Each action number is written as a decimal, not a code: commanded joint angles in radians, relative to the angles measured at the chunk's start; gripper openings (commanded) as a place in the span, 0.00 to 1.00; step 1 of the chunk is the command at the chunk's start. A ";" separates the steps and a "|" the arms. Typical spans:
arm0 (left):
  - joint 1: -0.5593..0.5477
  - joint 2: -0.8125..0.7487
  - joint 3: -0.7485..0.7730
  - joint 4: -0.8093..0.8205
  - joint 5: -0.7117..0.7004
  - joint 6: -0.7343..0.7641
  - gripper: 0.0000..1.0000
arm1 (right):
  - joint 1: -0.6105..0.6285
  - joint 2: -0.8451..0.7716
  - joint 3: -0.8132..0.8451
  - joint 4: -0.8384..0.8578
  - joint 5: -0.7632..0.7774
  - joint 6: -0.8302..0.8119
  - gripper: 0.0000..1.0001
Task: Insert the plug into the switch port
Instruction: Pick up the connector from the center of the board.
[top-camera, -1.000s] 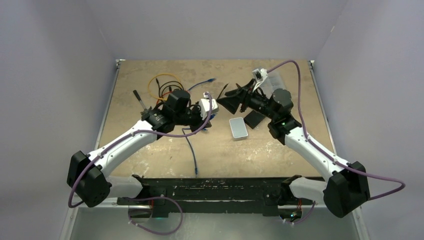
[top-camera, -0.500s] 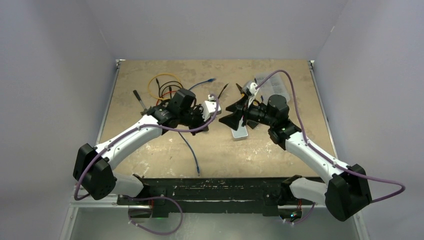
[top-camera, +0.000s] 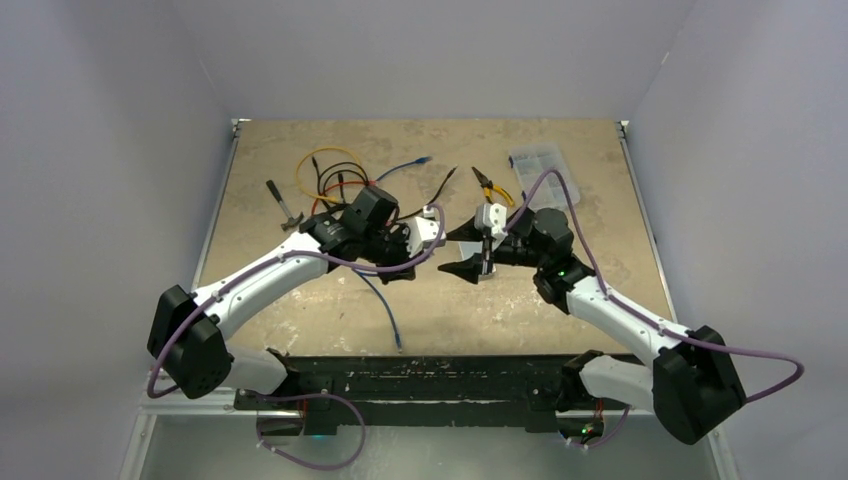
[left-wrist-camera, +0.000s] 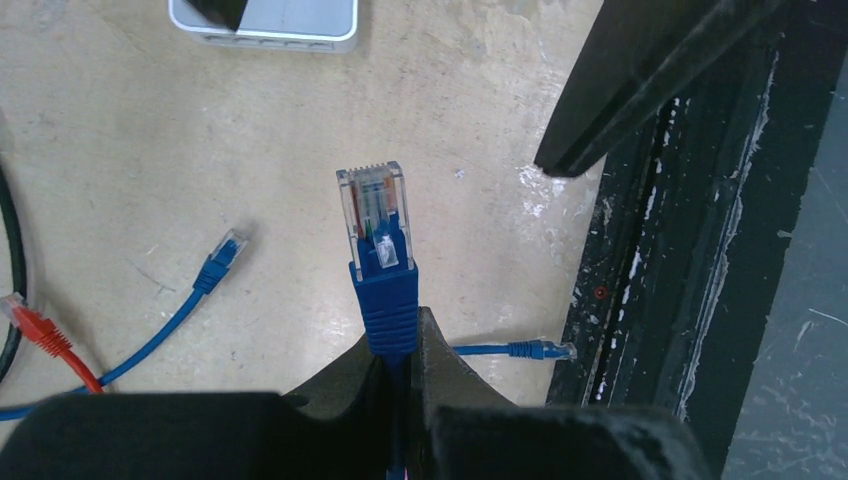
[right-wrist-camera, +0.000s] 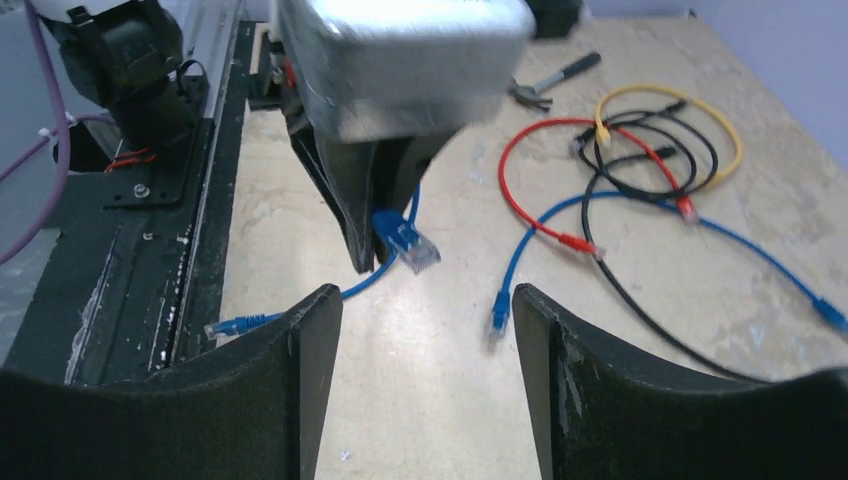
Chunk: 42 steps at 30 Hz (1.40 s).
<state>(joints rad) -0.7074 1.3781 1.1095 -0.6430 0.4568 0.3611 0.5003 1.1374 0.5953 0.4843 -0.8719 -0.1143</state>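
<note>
Down the middle of the left wrist view, the left gripper (left-wrist-camera: 398, 345) is clamped tight on the blue boot of the Ethernet plug (left-wrist-camera: 374, 212), and that clear tip points straight up the frame, held above the table (left-wrist-camera: 480, 120). Top edge, left of centre: the white switch (left-wrist-camera: 262, 28), lying flat, well apart from the plug. Over in the right wrist view, the right gripper (right-wrist-camera: 425, 300) is spread wide, nothing between its fingers (right-wrist-camera: 300, 380), facing the plug head-on. One black fingertip overlaps the switch's upper left corner; touching or not, I cannot tell. Upper right of that view, a red patch cable (right-wrist-camera: 572, 242), a yellow cable (right-wrist-camera: 603, 125) and a hammer (right-wrist-camera: 555, 78) lie on the table.
</note>
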 joint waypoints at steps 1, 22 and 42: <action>-0.029 -0.030 0.042 -0.017 0.047 0.022 0.00 | 0.046 0.010 0.012 0.069 -0.060 -0.126 0.64; -0.088 -0.076 0.031 -0.036 -0.020 0.039 0.00 | 0.090 0.045 0.025 -0.038 -0.138 -0.262 0.27; -0.089 -0.277 -0.109 0.122 -0.056 0.018 0.32 | 0.082 0.061 0.013 0.066 -0.168 -0.140 0.00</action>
<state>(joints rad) -0.7933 1.2068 1.0393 -0.6189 0.4023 0.3847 0.5835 1.2041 0.6048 0.4896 -1.0279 -0.2977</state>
